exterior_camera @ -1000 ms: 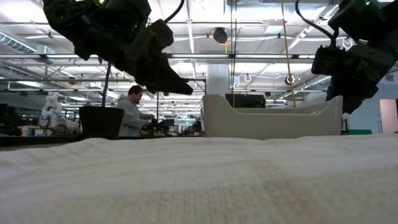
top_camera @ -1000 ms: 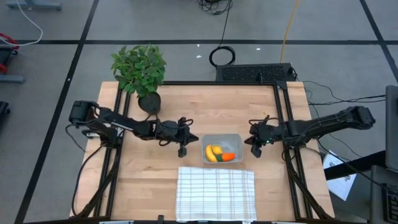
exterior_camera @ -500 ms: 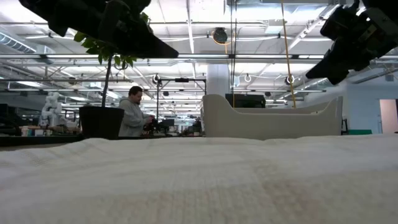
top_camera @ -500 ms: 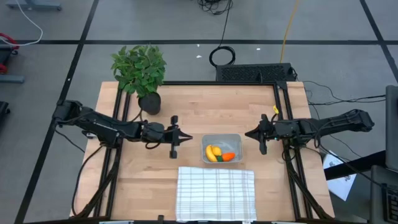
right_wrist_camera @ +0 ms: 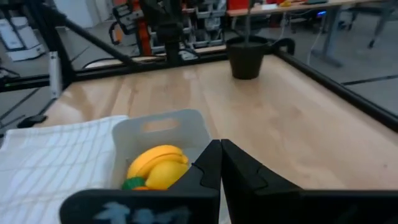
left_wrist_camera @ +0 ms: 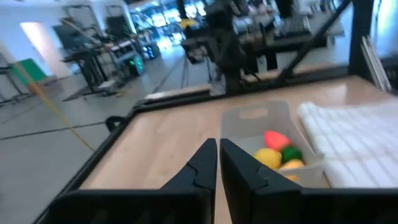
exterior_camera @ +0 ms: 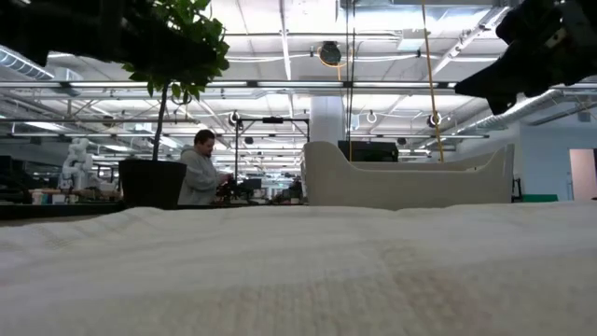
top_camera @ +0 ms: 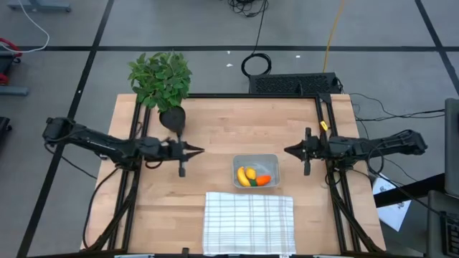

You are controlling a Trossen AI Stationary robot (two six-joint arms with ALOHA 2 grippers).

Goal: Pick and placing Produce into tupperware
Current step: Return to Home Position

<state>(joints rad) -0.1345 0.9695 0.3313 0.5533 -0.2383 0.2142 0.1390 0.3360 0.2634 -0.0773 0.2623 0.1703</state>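
Note:
The translucent tupperware (top_camera: 273,160) stands on the wooden table just beyond the checked cloth. Inside it lie the yellow banana (top_camera: 245,176), the orange carrot (top_camera: 264,180) with its green top, and the lemon (left_wrist_camera: 268,158). My left gripper (top_camera: 199,151) hovers to the left of the tupperware, shut and empty, its fingers pointing toward it. My right gripper (top_camera: 287,151) hovers to the right of it, also shut and empty. In the right wrist view the banana (right_wrist_camera: 157,160) shows through the tupperware's open top.
A white checked cloth (top_camera: 249,222) lies at the near edge, in front of the tupperware. A potted plant (top_camera: 161,80) stands at the far left corner. Bare wood lies between the tupperware and each gripper. A person (exterior_camera: 199,168) shows in the room behind.
Both grippers have drawn back from the tupperware and risen. The left one moved toward the table's left edge, the right one slightly toward the right edge. In the low view both climbed toward the top of the picture. The produce stayed in the tupperware.

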